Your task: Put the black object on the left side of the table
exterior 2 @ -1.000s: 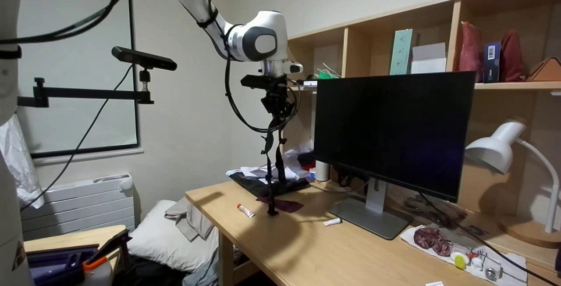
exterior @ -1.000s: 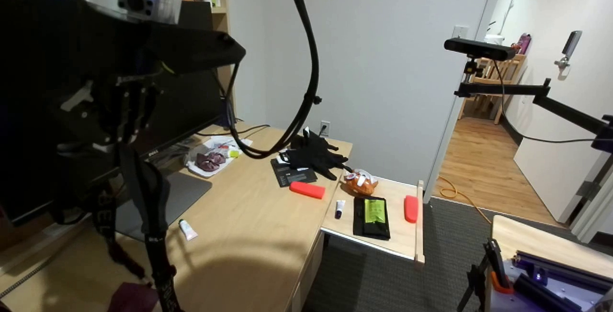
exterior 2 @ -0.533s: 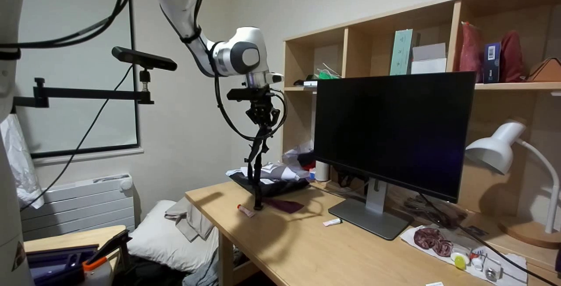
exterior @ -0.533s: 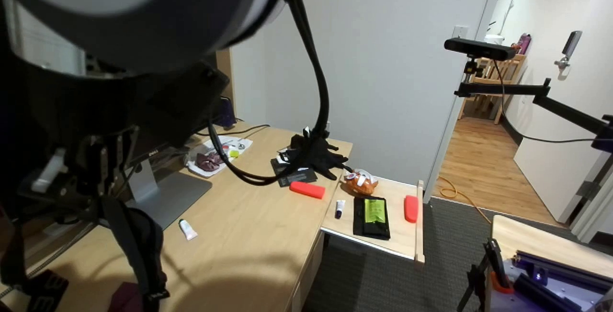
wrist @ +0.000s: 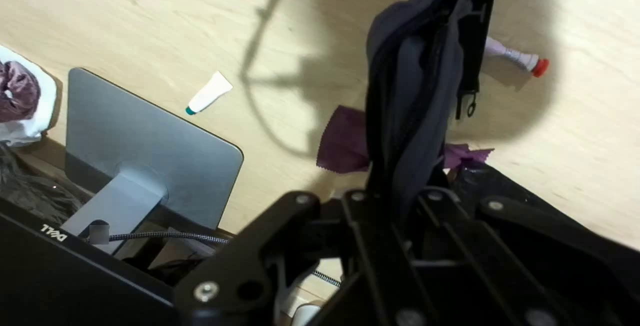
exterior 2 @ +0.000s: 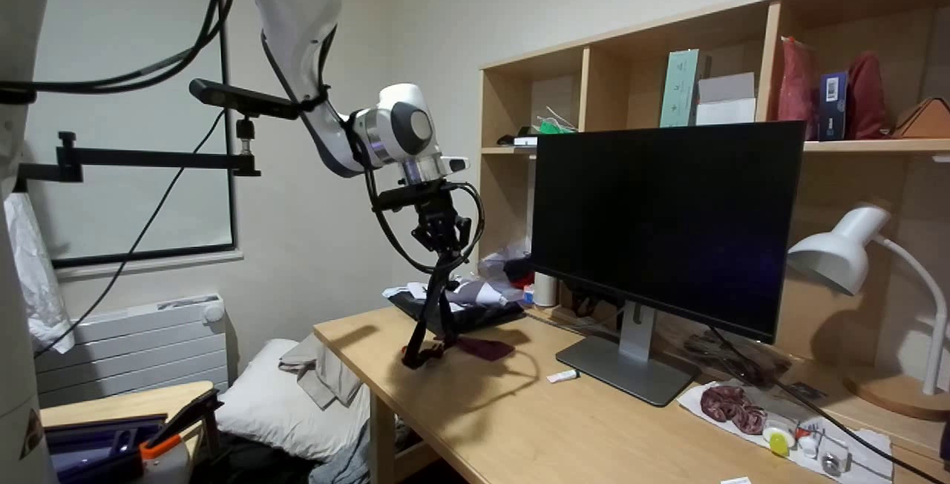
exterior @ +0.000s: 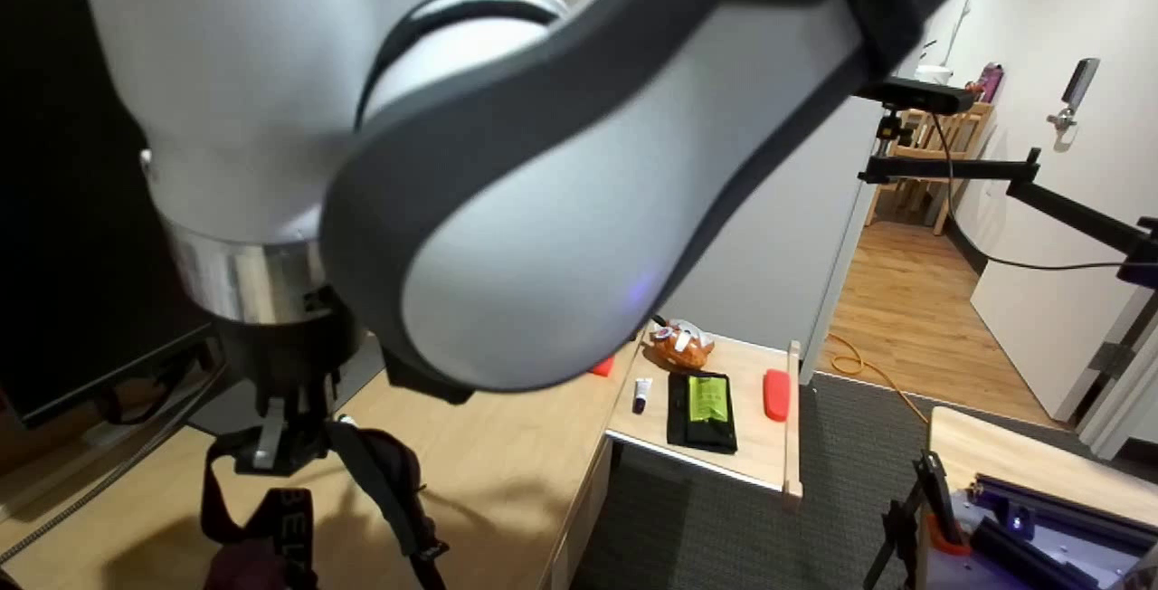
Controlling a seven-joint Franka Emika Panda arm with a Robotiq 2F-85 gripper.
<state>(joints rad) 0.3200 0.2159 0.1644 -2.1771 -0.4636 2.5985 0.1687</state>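
Note:
My gripper (exterior 2: 444,250) is shut on the black object and stands above the table at its far-left part in an exterior view. The gripper also shows in an exterior view (exterior: 288,450) and in the wrist view (wrist: 392,198). The black object (exterior 2: 427,321) is a dark strap that hangs from the fingers with two lengths dangling. In the wrist view the black object (wrist: 415,81) runs up from between the fingertips. Its lower end is at or just above the tan table (exterior 2: 512,424); I cannot tell if it touches.
A purple cloth (wrist: 345,141) and a red-capped tube (wrist: 520,58) lie under the strap, partly hidden. A white tube (exterior 2: 562,375) lies nearby. A black bag with papers (exterior 2: 482,313) is behind. The monitor (exterior 2: 668,224) stands on its grey foot (exterior 2: 631,369).
My gripper has moved down and to the left in an exterior view, carrying the black object. The strap's lower end has swung to the left over the red-capped tube.

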